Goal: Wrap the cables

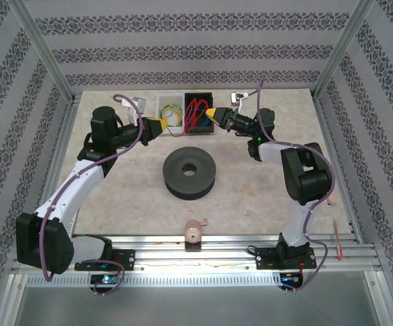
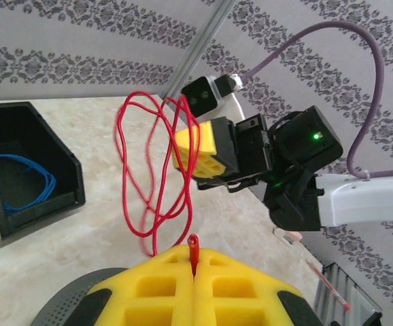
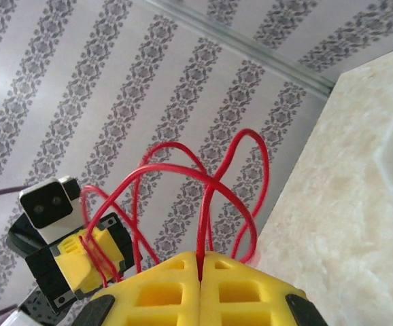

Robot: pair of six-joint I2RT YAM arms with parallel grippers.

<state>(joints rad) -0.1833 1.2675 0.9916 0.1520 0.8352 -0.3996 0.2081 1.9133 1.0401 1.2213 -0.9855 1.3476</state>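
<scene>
Where the top view shows the cables looped between left fingers and right fingers at the worktop's far edge, each wrist view shows its pair clenched on red wire; we should wind with even tension.

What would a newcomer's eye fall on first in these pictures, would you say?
A loose tangle of thin red wire hangs in loops at the far side of the pale marbled table, held between the left arm's yellow fingers and the right arm's yellow fingers, both pairs shut on it. Next comes the thick round black disc with a hole in its middle, lying at the table's centre.
</scene>
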